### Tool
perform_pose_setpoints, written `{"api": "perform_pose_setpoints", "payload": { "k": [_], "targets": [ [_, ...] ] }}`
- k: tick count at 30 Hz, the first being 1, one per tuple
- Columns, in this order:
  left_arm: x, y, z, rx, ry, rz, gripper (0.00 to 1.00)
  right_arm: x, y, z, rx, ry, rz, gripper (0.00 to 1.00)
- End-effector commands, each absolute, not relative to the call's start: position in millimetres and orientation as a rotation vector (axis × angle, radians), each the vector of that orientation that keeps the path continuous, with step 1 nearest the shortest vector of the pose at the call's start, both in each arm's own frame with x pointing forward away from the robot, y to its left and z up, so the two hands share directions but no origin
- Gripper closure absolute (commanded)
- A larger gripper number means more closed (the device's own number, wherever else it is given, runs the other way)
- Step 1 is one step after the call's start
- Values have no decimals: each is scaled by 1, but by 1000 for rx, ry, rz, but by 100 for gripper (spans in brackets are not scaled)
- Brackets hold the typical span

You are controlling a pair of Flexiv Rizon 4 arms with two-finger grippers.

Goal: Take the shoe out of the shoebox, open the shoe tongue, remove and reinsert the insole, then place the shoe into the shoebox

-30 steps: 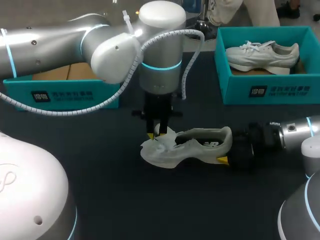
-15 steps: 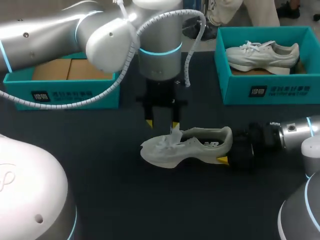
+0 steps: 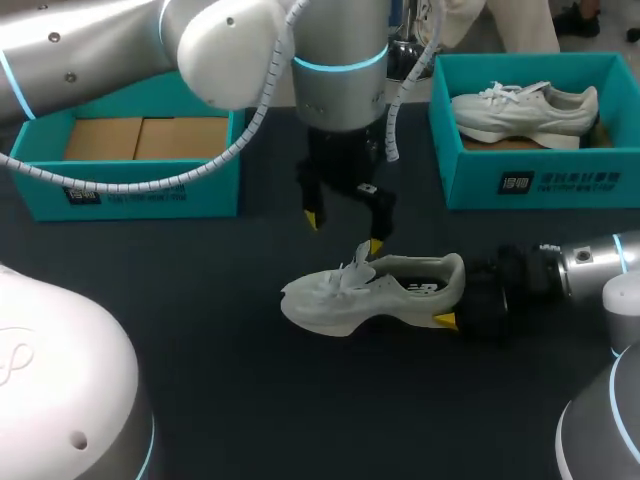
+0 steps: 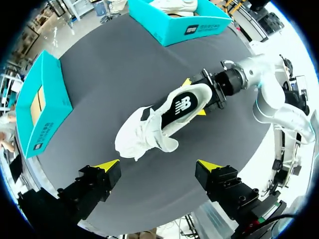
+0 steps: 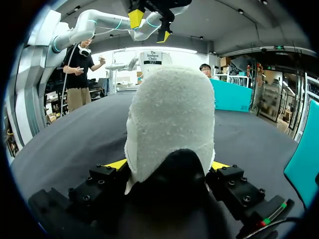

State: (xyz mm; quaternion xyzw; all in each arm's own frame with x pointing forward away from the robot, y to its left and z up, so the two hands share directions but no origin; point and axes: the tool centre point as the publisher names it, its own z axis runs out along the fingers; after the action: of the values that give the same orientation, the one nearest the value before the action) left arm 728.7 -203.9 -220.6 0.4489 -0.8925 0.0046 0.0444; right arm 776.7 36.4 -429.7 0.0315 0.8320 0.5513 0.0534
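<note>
1. Plainly, the left gripper (image 3: 343, 232) is spread wide and holds nothing. Both of its yellow tips hang in the air, touching no object.
2. Straight below it stands the white shoe (image 3: 370, 295). The tongue (image 3: 352, 262) and loose laces stick up toward the fingertip on the right arm's side. The left wrist view shows the shoe ahead of the open fingers and apart from them.
3. The shoe rests sole-down on the dark table (image 3: 200, 390). Its toe points away from the right gripper (image 5: 168, 164), and its mouth opens upward under the left gripper.
4. The right gripper is clamped on the shoe's heel (image 5: 172, 114). One yellow-tipped finger presses each side of the heel, and the fingers lie low along the tabletop. Seen from the right wrist, the heel fills the space between the two fingers.
5. Beyond the left gripper, on the side away from the right arm, sits an open teal shoebox (image 3: 130, 190). Only its brown cardboard floor shows inside. It is well apart from the shoe.
6. Past the right gripper, farther back on the table, a second teal shoebox (image 3: 540, 182) stands open. A second white shoe (image 3: 520, 105) lies inside it, well apart from both grippers.
</note>
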Motion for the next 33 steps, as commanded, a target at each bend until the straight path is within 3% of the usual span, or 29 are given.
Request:
{"api": "perform_pose_setpoints", "payload": {
  "k": [1, 14, 27, 29, 33],
  "targets": [
    [730, -206, -219, 442, -3013, -55, 0, 776, 37, -431, 97, 2530, 1672, 100],
    [730, -206, -219, 442, -3013, -55, 0, 776, 37, -431, 97, 2530, 1672, 100],
    [731, -257, -233, -82, -3056, -71, 0, 776, 37, -431, 97, 2530, 1672, 100],
    [734, -263, -240, -76, -3047, -63, 100, 776, 37, -431, 97, 2530, 1672, 100],
    [737, -270, -253, -83, -3043, -66, 100, 776, 37, -431, 97, 2530, 1672, 100]
  ]
}}
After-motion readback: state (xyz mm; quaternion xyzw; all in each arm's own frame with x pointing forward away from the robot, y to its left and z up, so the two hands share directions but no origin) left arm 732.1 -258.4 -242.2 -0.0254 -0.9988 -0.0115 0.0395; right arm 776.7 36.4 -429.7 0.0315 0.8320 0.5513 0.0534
